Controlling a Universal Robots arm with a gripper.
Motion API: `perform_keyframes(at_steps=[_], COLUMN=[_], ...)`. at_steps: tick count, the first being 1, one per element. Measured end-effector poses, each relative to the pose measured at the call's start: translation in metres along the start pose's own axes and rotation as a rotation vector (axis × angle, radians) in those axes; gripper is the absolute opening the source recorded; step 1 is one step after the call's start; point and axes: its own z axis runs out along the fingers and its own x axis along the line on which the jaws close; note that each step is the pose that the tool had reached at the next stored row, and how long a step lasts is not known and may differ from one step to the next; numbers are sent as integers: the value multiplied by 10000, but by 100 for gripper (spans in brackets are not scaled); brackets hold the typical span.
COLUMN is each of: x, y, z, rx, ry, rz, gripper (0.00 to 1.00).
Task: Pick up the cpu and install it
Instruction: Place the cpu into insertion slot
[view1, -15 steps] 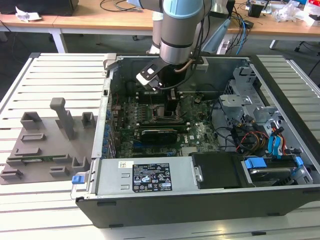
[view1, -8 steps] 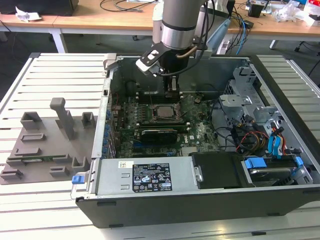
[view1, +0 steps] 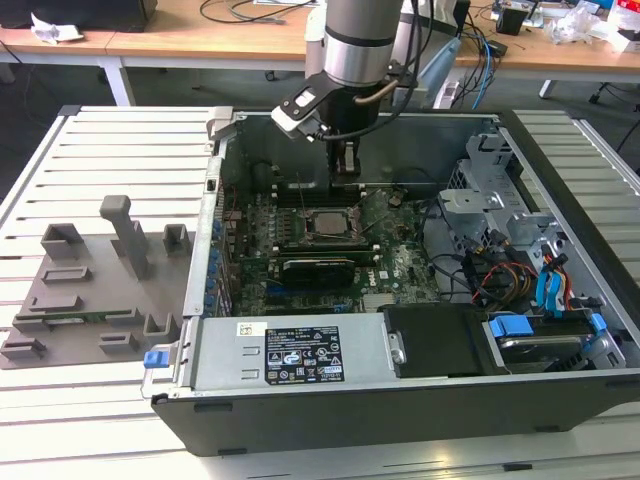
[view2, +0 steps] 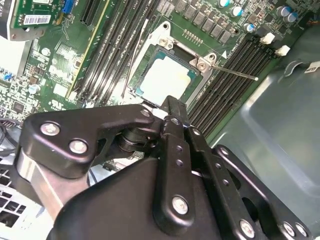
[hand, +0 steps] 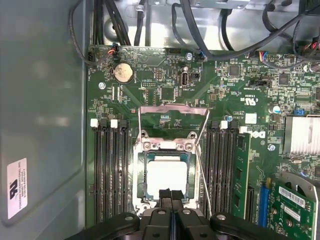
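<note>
Nearest in the exterior view, the power supply (view1: 290, 355) hugs the case (view1: 400, 415) front wall, so that side is tight. Past it the cpu (view1: 325, 222) lies flat in the socket (hand: 165, 146). The first wrist view shows memory slots (hand: 107, 170) crowding both sides and the retaining frame (hand: 172, 107) flipped open. The gripper (view1: 347, 172) hangs just over the chip, fingers pinched together, empty. The grey tray (view1: 90, 290) sits outside the case, on the exterior view's left.

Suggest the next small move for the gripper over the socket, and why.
Probably a short straight lift clear of the socket: the cpu already lies flat inside it, the gripper looks shut and empty at its edge, and the load plate stands open.
</note>
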Motion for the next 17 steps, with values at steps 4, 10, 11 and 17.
perform_keyframes(at_steps=[4,10,11,17], x=[-1,-7,-8,-11], y=[-2,-8,-9,-13], z=[-39,-188,-224,-308], rx=[1,0,0,-1], ry=[0,0,0,2], rz=[0,0,0,0], gripper=[11,11,11,11])
